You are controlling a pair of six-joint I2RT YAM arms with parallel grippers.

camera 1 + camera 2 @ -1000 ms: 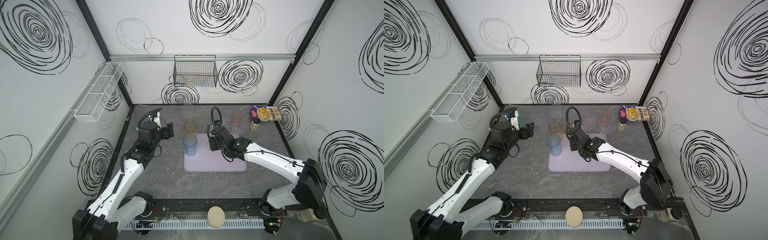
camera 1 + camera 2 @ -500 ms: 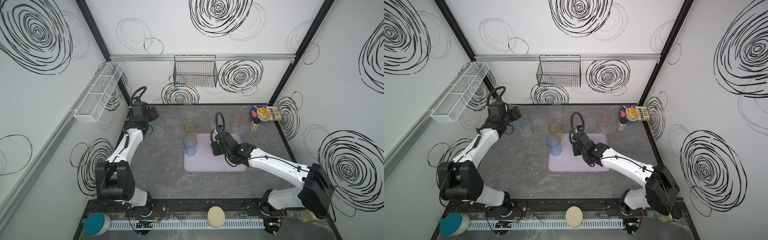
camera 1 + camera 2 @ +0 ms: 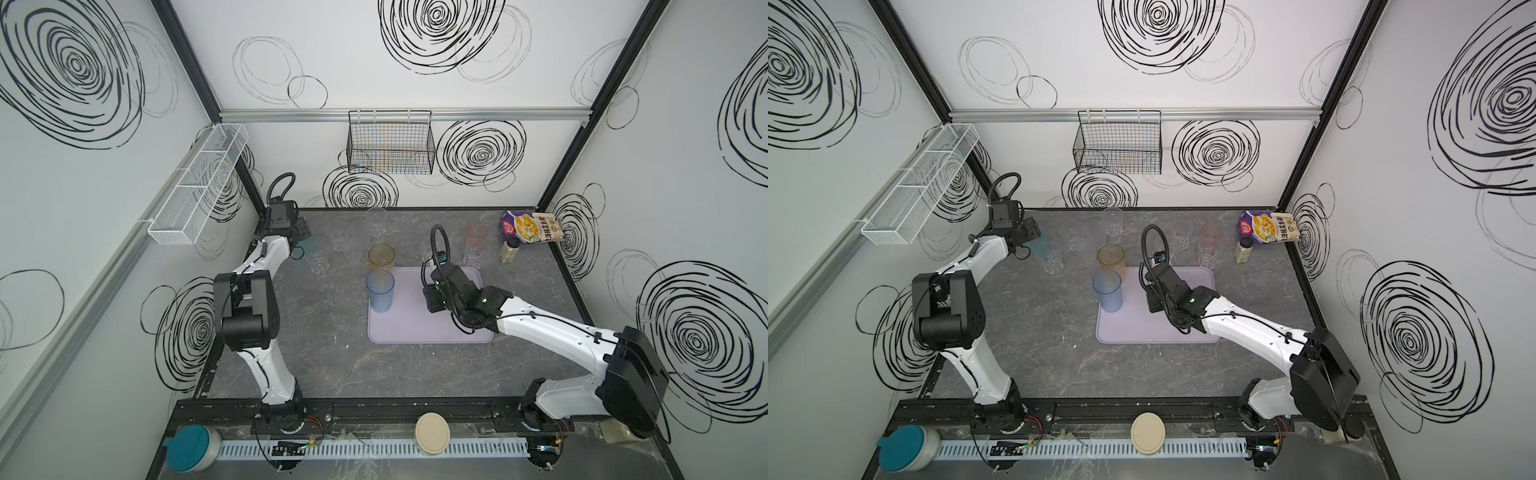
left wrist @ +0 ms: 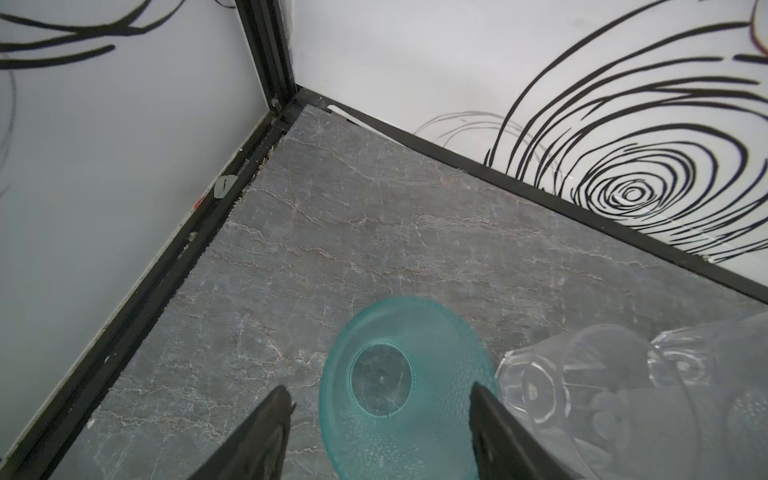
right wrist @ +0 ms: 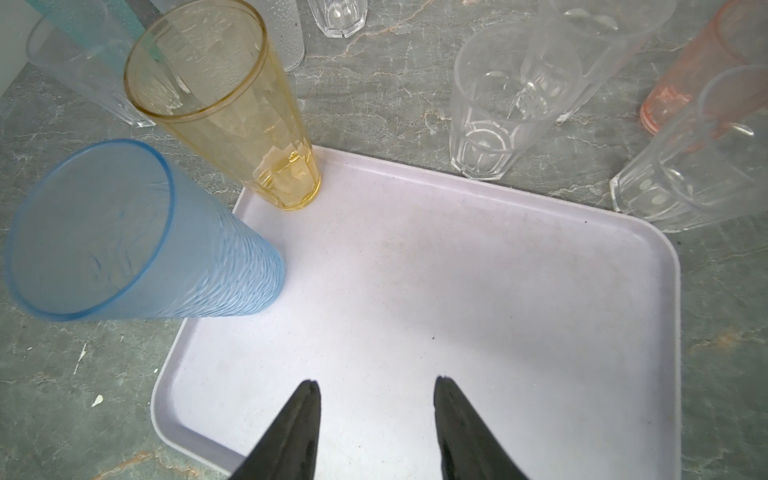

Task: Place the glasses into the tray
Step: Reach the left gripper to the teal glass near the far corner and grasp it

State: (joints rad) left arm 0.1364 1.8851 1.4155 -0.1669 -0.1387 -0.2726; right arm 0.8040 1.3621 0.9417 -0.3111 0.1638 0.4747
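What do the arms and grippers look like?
The left arm and right arm have white links with black joint housings. A black ribbed hose loops over each wrist. The left gripper and right gripper have black tapered fingers.

On the bench (image 3: 332, 365) I count 1 tray (image 3: 415, 328). Of coloured glasses I see 4: 1 blue glass (image 3: 380, 293), 1 amber glass (image 3: 381, 258), 1 teal glass (image 4: 399, 332) and 1 pink glass (image 3: 476, 232). Of colourless glasses (image 5: 490, 116) my right wrist view shows 6, and the top views make it at least 7; overlap hides a firmer total. There is 1 small bottle (image 3: 510, 251), 1 snack packet (image 3: 532, 227), 1 black wire basket (image 3: 390, 149), 1 white mesh shelf (image 3: 199, 183) with 3 compartments, 1 teal-lidded tub (image 3: 191, 449) and 1 cream disc (image 3: 432, 434). I carry 2 end effectors: my left end effector (image 4: 380, 388) and my right end effector (image 5: 376, 380).
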